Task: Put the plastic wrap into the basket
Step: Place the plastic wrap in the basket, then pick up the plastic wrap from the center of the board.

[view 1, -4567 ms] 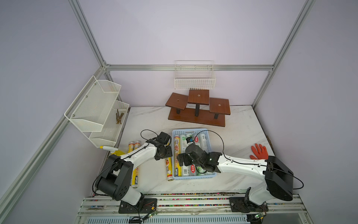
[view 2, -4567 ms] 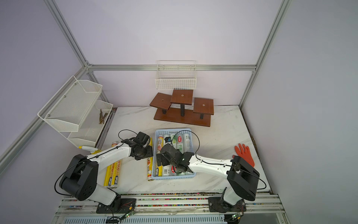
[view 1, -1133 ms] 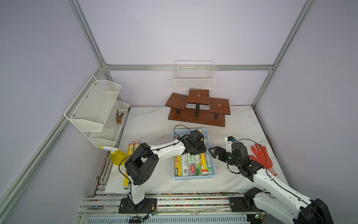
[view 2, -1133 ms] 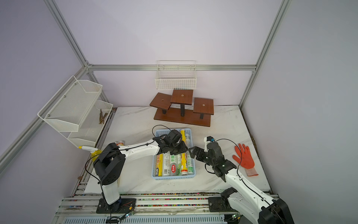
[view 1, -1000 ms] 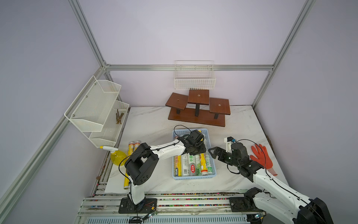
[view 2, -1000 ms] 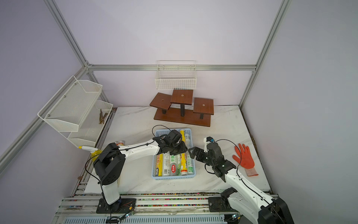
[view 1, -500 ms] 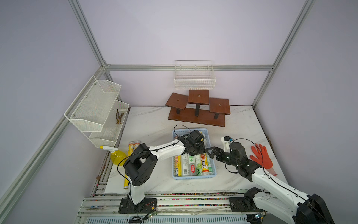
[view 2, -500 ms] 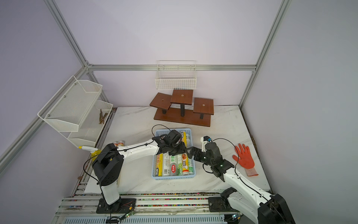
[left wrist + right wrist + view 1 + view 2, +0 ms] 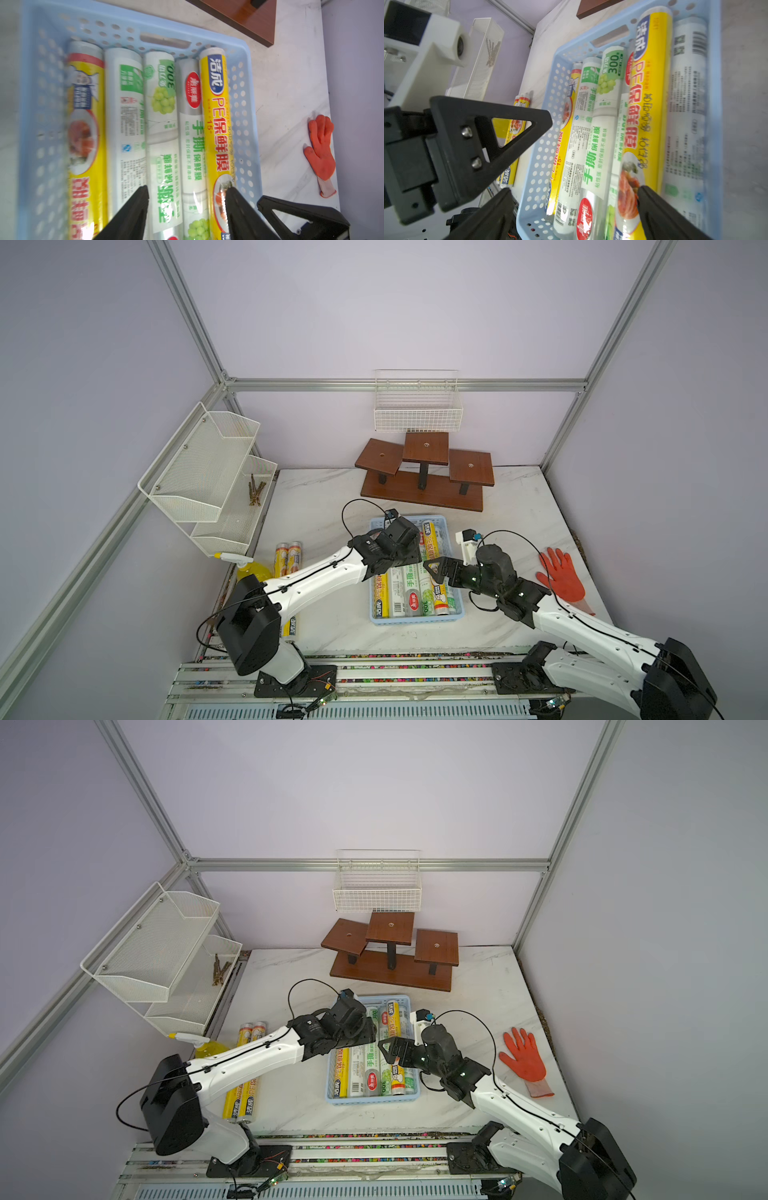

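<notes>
Two yellow rolls of plastic wrap (image 9: 253,1036) lay on the desk (image 9: 332,497) at the left, the rest packed in the basket (image 9: 415,619), over which left fingers (image 9: 133,212) and right fingers (image 9: 656,218) hung spread and empty; they looked light, stiff, slick tubes, best pinched mid-length.

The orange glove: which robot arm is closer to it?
Right. The right arm has its wrist beside the orange glove and its jaws over the glove-side part of the basket. The left arm reaches in from the other side, jaws over the basket too, farther away.
</notes>
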You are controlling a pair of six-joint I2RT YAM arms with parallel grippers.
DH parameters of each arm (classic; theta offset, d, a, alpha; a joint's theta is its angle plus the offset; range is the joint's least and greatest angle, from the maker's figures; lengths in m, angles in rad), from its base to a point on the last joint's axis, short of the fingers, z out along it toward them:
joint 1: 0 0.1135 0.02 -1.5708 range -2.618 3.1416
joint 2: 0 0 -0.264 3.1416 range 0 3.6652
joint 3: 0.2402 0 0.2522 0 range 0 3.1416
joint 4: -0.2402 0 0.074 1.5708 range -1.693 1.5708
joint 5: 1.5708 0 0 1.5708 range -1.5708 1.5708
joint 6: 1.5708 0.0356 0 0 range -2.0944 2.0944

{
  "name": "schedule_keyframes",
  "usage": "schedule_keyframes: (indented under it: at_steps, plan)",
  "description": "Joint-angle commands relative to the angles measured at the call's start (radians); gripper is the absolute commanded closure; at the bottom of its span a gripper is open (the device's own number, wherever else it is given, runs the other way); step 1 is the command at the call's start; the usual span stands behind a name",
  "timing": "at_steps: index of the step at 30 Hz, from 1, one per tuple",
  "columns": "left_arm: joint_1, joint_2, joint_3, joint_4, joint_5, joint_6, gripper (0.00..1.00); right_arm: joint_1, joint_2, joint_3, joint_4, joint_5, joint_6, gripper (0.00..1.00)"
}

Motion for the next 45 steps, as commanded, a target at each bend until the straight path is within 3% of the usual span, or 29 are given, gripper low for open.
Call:
schedule_keyframes:
  at_steps: [1, 10, 19, 22, 28, 33, 45]
  plan:
    - [0.046, -0.119, -0.063, -0.083, -0.174, 0.042, 0.37, 0.064, 0.062, 0.065, 0.061, 0.032, -0.025, 0.05]
    - [0.246, -0.341, -0.263, -0.239, -0.279, 0.064, 0.36, 0.210, 0.258, 0.219, 0.079, 0.051, -0.107, 0.06]
    - [0.429, -0.477, -0.375, -0.263, -0.285, 0.076, 0.32, 0.300, 0.372, 0.306, 0.117, 0.050, -0.148, 0.02]
    - [0.480, -0.492, -0.391, -0.269, -0.284, 0.070, 0.22, 0.332, 0.411, 0.355, 0.082, 0.088, -0.169, 0.01]
    - [0.653, -0.510, -0.434, -0.225, -0.180, 0.124, 0.05, 0.412, 0.514, 0.516, -0.080, 0.227, -0.248, 0.01]
    - [0.797, -0.480, -0.454, -0.159, -0.040, 0.178, 0.00, 0.432, 0.572, 0.572, -0.088, 0.218, -0.262, 0.01]
    - [0.860, -0.282, -0.452, -0.069, 0.053, 0.224, 0.00, 0.435, 0.621, 0.572, -0.054, 0.161, -0.217, 0.01]
